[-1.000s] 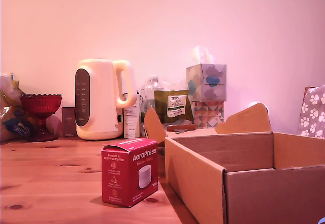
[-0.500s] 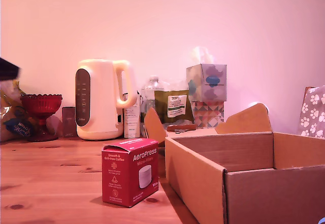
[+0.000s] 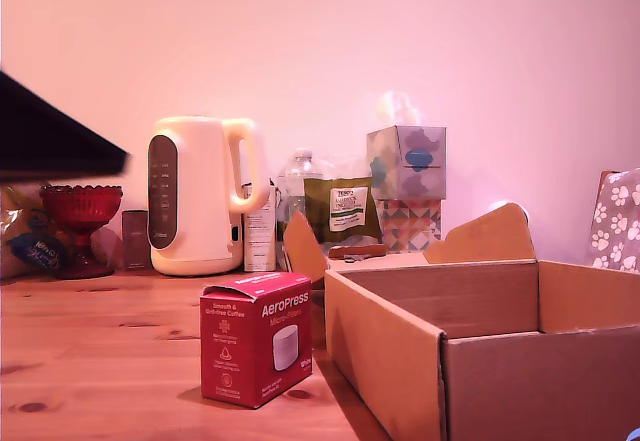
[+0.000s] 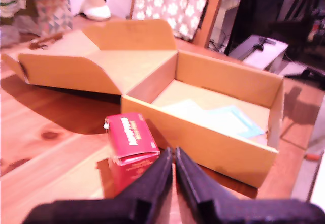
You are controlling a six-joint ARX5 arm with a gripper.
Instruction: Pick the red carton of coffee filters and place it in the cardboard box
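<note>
Now my hand (image 4: 173,155) hovers with fingers pressed together, empty, higher than and still well away from the red carton (image 4: 130,141). It stands upright on the wooden worktop (image 3: 110,351), beside the open cardboard box (image 4: 228,112).

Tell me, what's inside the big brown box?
The cardboard box holds pale, flat sheets like paper on its floor. Its near wall hides the closest strip.
</note>
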